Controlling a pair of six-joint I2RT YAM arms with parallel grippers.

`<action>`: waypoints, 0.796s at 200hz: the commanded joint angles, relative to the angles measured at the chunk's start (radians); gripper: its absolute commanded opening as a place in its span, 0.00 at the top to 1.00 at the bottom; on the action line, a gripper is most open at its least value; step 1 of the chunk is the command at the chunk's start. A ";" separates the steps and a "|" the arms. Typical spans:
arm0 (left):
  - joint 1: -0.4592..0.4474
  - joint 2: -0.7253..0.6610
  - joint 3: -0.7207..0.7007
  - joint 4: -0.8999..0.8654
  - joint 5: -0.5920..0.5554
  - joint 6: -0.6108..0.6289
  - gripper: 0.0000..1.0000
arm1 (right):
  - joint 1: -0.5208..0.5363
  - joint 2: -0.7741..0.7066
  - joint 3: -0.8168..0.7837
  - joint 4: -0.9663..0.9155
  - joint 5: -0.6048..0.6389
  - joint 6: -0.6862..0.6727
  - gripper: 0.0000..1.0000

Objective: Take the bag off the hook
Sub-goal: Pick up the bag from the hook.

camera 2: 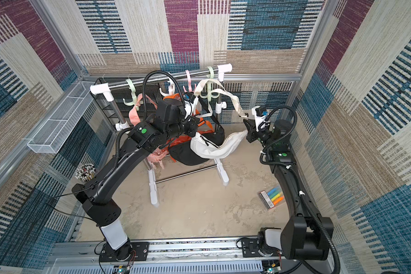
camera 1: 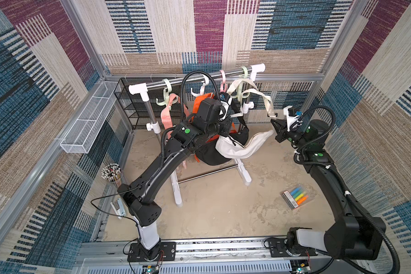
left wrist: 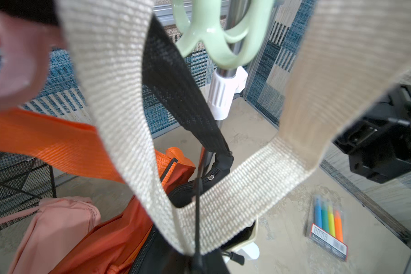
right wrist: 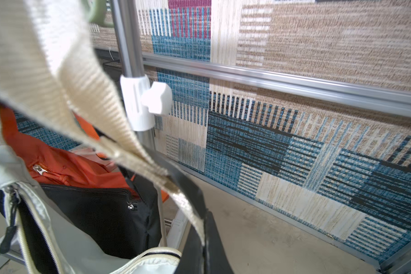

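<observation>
You are only partway through: the white bag (camera 1: pixel 237 147) is not yet off. Its cream strap (camera 1: pixel 259 95) is looping over the green hook (camera 1: pixel 240 95) at the right end of the rail (camera 1: pixel 195 79). In the left wrist view that hook is sitting inside the strap's loop. The pouch itself is hanging low in front of the black bag (camera 1: pixel 211 159), between your two arms. As I judge it, the grasp is the part that is done. Lifting the loop clear of the prongs and carrying the bag away are left.

Your left arm is reaching up and across the rack, its wrist tucked just under the rail. The left gripper (left wrist: pixel 197 258) is showing its jaws together, pinching the strap where the two runs meet. Your right arm is arching in from the side with its forearm raised. The right gripper (camera 1: pixel 273 119) is clamping the strap's far end — jaws closed on it, holding that run out sideways from the hook.
</observation>
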 commanded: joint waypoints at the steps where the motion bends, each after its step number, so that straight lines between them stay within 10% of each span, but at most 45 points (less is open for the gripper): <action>1: 0.000 -0.014 0.007 0.017 0.067 -0.007 1.00 | 0.000 -0.043 0.032 -0.046 0.021 0.033 1.00; 84: -0.001 -0.141 -0.077 0.011 0.198 -0.064 1.00 | -0.001 -0.166 0.160 -0.303 0.112 0.113 1.00; 159: -0.024 -0.357 -0.542 0.160 0.355 -0.301 1.00 | -0.001 -0.257 0.207 -0.798 0.297 0.277 1.00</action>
